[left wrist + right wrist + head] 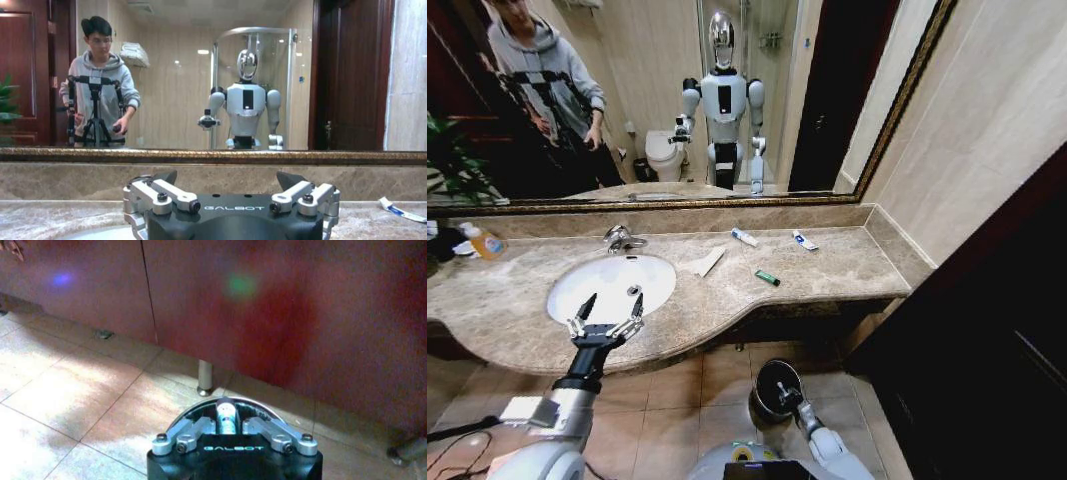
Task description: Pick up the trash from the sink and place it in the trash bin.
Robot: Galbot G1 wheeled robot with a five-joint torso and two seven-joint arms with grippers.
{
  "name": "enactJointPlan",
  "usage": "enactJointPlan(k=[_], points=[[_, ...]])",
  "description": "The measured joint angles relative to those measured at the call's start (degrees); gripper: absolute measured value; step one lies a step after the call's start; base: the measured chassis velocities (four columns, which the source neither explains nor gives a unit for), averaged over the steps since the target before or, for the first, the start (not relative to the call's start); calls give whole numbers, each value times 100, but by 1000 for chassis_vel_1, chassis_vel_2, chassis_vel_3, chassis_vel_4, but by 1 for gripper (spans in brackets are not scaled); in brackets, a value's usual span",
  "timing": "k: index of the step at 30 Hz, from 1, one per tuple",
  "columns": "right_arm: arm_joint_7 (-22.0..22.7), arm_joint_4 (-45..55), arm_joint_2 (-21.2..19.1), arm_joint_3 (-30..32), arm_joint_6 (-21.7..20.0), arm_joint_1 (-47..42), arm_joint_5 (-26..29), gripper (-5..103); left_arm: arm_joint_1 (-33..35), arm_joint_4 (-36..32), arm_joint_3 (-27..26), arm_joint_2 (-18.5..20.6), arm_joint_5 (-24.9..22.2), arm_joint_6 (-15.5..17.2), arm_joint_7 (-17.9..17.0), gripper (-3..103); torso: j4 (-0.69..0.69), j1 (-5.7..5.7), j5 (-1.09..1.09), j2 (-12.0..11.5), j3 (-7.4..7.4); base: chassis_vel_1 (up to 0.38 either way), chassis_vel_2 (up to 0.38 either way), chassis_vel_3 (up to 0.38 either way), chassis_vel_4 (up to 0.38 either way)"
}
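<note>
Head view: left gripper (pixel 605 318) wide open above sink (pixel 567 300), right gripper (pixel 225 422) clamping white tube (pixel 225 415) over trash bin (pixel 762 378) — off-centre release risks floor.

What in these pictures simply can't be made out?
- Head view: the inside of the trash bin is dark, and the right gripper covers it.
- Right wrist view: the small white tube shows between the fingers pinching it, but its print is too blurred to read.
- Left wrist view: the sink is cut off by the edge and blocked by the open left gripper.
- Head view: the print on the countertop tubes is too small.
</note>
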Motion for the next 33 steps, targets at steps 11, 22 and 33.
enactJointPlan(k=[11, 22, 33], points=[[3, -15, -29, 2, -14, 45, 10, 55, 0, 0, 0, 0, 0, 0, 0, 100, 0, 0, 0, 0, 0, 0, 0, 0, 0], [7, 33, -61, 2, -8, -40, 19, 93, 0, 0, 0, 0, 0, 0, 0, 100, 0, 0, 0, 0, 0, 0, 0, 0, 0], [10, 76, -69, 8, 7, -85, 28, 100, 0, 0, 0, 0, 0, 0, 0, 100, 0, 0, 1, 0, 0, 0, 0, 0, 0]])
